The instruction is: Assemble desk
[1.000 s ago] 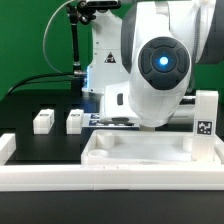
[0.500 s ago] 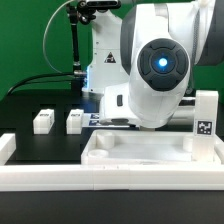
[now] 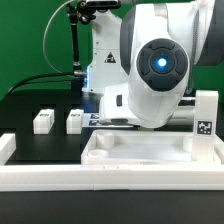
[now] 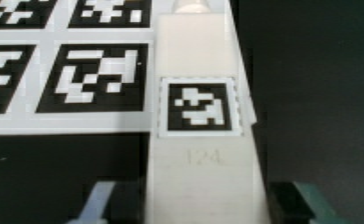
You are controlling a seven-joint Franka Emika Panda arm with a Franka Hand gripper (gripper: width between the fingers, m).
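The jaws stand closed on a white leg post [image 4: 197, 165]. One of the fingers [image 4: 104, 203] shows on each flank, and the post is most likely pinched already. The post lies flat on the black tabletop [image 4: 321, 100], its far part on the marker board's right edge, with a square tag [image 4: 198, 104] facing up. It is most likely light, rigid moulded plastic with smooth, somewhat slippery faces. The sound grip would therefore be across the two flat flanks the jaws already bracket, squarely, so that the post does not twist or squirt out. The marker board's edge runs close along one flank, but both fingers are clear of the board, with bare tabletop beside them. In the exterior view the arm [image 3: 160, 70] hides this post. Two more leg posts [image 3: 42, 121] [image 3: 74, 121] sit toward nine o'clock, close together but apart. The rimmed desk panel [image 3: 140, 150] lies toward six o'clock, behind the long barrier wall [image 3: 60, 170]. An upright tagged post [image 3: 205, 118] at three o'clock narrows the way over to the panel, so lifting straight up first looks safest.
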